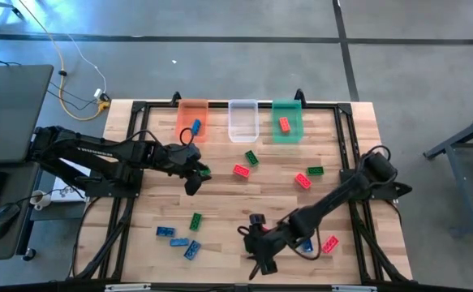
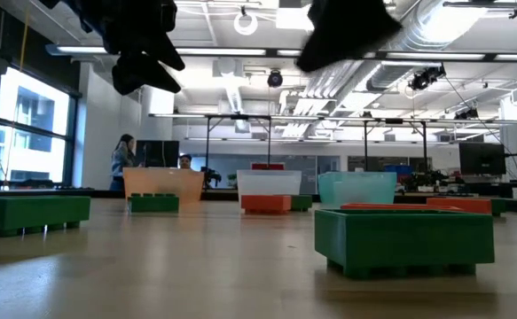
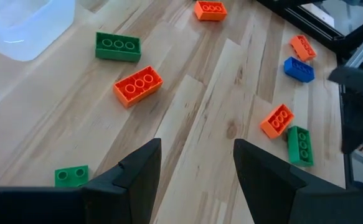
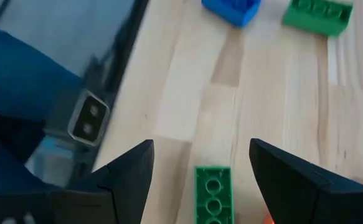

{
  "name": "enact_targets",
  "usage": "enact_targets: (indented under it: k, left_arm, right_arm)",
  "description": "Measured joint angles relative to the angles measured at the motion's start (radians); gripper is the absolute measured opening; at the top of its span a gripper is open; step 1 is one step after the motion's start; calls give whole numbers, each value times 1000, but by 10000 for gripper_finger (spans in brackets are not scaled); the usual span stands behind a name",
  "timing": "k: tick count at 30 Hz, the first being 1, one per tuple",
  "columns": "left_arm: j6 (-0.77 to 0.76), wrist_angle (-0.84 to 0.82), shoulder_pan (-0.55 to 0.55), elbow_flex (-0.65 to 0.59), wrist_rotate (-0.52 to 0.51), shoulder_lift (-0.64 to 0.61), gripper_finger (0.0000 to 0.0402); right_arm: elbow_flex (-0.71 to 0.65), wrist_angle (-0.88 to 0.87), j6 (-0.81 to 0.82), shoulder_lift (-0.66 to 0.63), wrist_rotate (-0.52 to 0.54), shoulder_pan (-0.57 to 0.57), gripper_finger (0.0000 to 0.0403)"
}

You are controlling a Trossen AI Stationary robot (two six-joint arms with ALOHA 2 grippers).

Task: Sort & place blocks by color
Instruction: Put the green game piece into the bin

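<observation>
From above, you see the wooden surface with three bins along its far edge: an orange bin holding a blue block, a clear bin, and a green bin holding a red block. Your left hand hovers left of centre, just beside a green block. Your right hand sits near the front edge. Loose blocks lie scattered: a red block and green block mid-surface, three blue blocks front left with a green one near them, and a red one front right.

At table height, a green block stands close at the right and another at the left; both arms show only as dark shapes at the top.

In the left wrist view, your left hand's fingers stand apart with bare wood between them, nothing held; a small green block lies just beside one finger.

In the right wrist view, your right hand's fingers are spread wide, and a green block lies on the wood between them, not gripped.
</observation>
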Motion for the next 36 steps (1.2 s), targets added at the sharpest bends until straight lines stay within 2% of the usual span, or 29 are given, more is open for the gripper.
enact_targets:
  k: [19, 27, 31, 36]
  left_arm:
    - [0, -2, 0, 0, 0, 0, 188]
    - [8, -1, 0, 0, 0, 0, 188]
    - [8, -1, 0, 0, 0, 0, 188]
    - [8, -1, 0, 0, 0, 0, 188]
  right_arm:
    - [-5, -34, -2, 137, 6, -2, 254]
    - [-5, -73, 64, 174, 14, -2, 252]
    - [-4, -79, 87, 174, 15, -2, 217]
    - [-4, -81, 87, 172, 8, -3, 122]
